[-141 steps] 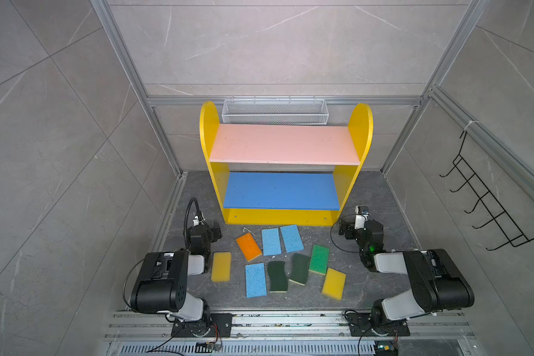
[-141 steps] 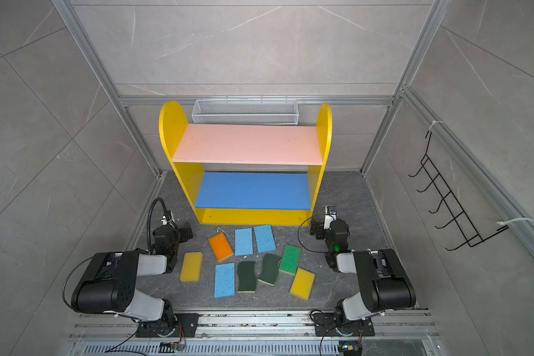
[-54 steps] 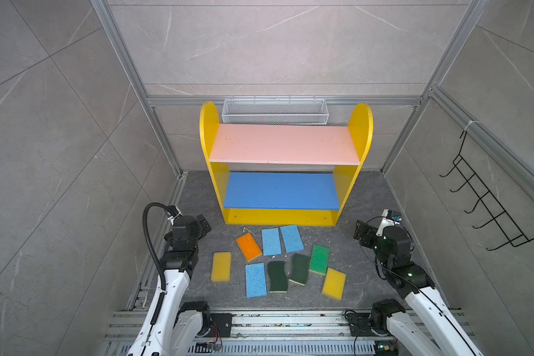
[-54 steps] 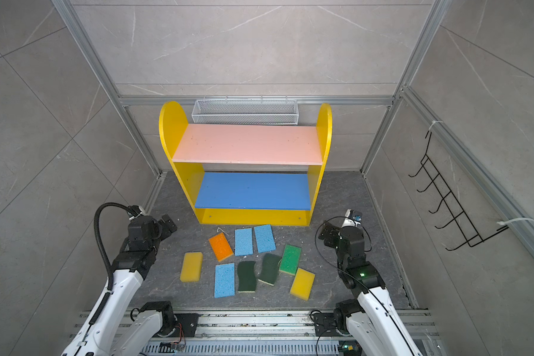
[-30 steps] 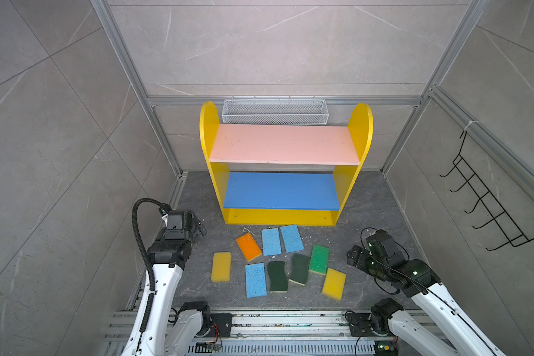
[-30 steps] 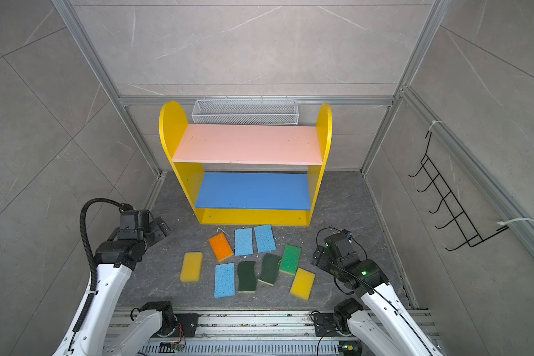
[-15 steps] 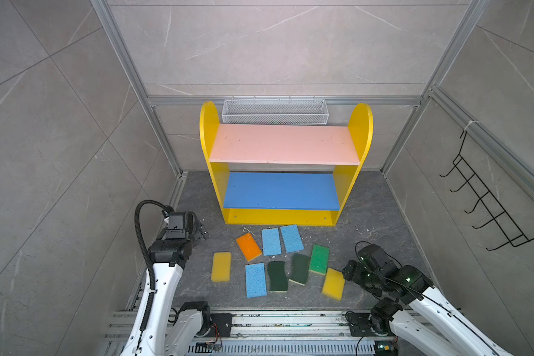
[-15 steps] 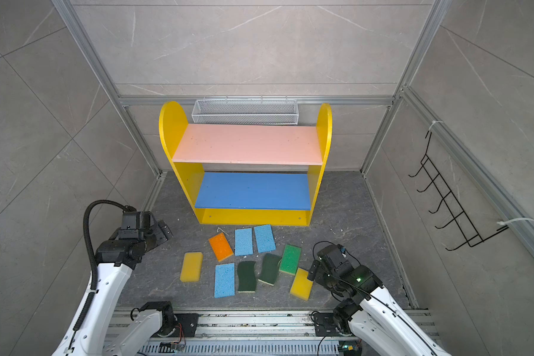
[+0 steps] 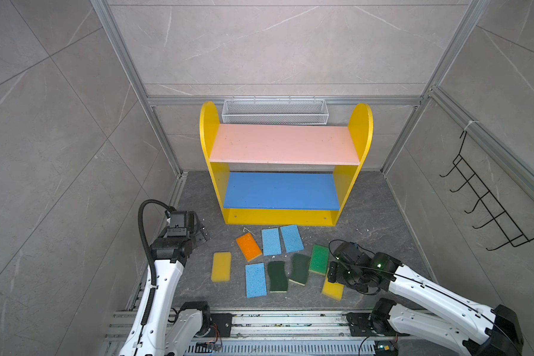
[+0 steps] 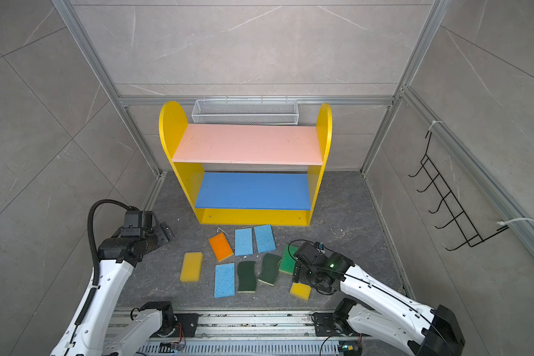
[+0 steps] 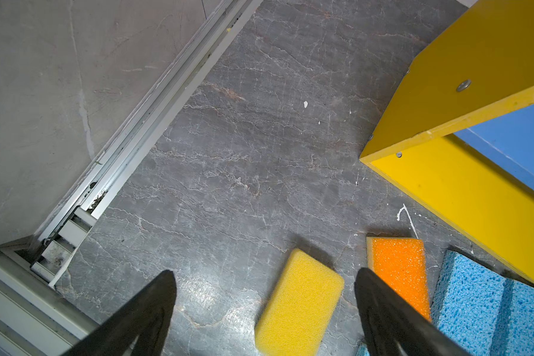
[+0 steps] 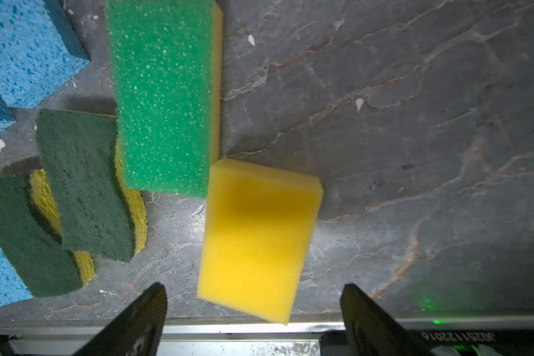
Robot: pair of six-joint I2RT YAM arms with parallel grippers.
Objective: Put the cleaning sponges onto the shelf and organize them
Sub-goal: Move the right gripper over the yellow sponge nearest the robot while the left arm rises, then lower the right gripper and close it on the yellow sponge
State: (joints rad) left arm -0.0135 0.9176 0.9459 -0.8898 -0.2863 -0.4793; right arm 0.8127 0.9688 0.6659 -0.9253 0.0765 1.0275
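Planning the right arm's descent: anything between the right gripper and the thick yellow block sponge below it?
Nothing visible. The right gripper hangs open over the thick yellow block sponge; the bright-green-topped sponge sits at one corner, outside the jaws.

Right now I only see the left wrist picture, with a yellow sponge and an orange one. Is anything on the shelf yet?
Observer: No. In both top views the shelf has nothing on its pink board or blue board.
Operator: What's the other gripper doing?
Observer: The right gripper is open beside a second yellow sponge, not holding it.
Operator: How many are there altogether?
Observer: Nine on the floor, counting a bright-green sponge outside your picture.
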